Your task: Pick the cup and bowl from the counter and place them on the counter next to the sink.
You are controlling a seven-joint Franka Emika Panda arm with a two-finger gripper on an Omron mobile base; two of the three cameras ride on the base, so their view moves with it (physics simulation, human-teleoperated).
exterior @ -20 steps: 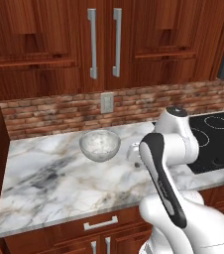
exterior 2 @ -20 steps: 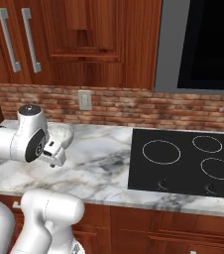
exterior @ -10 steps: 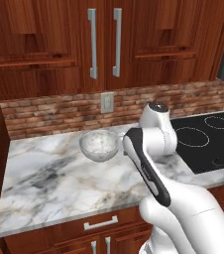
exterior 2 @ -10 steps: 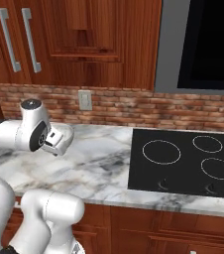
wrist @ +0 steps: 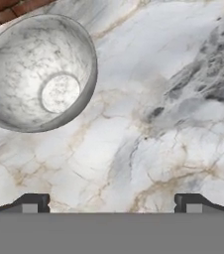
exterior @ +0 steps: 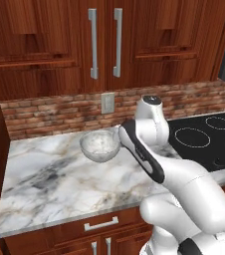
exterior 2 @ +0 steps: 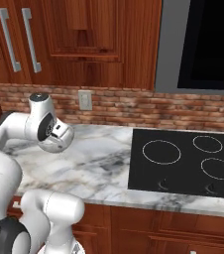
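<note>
The bowl [exterior: 100, 145], wide, glassy grey-white and mottled, stands upright on the white marble counter [exterior: 50, 184] close to the brick wall. In the hand view the bowl [wrist: 39, 74] fills the upper left, with bare counter [wrist: 173, 99] below and to the right of it. My gripper [wrist: 111, 203] hovers above the counter beside the bowl, open, its fingertips [wrist: 30, 203] far apart with nothing between them. The white arm's wrist [exterior: 152, 119] rises just right of the bowl. The cup and the sink are out of view.
A black cooktop [exterior: 209, 139] with white rings is set into the counter on the right, also the cooktop [exterior 2: 183, 158] from the other side. A wall outlet [exterior: 107, 102] sits in the brick backsplash behind the bowl. Wooden cabinets [exterior: 104, 45] hang overhead.
The arm has swung left and back toward the wall, bringing the hand from near the cooktop to beside the bowl. The bowl has not moved. The gripper stayed open.
</note>
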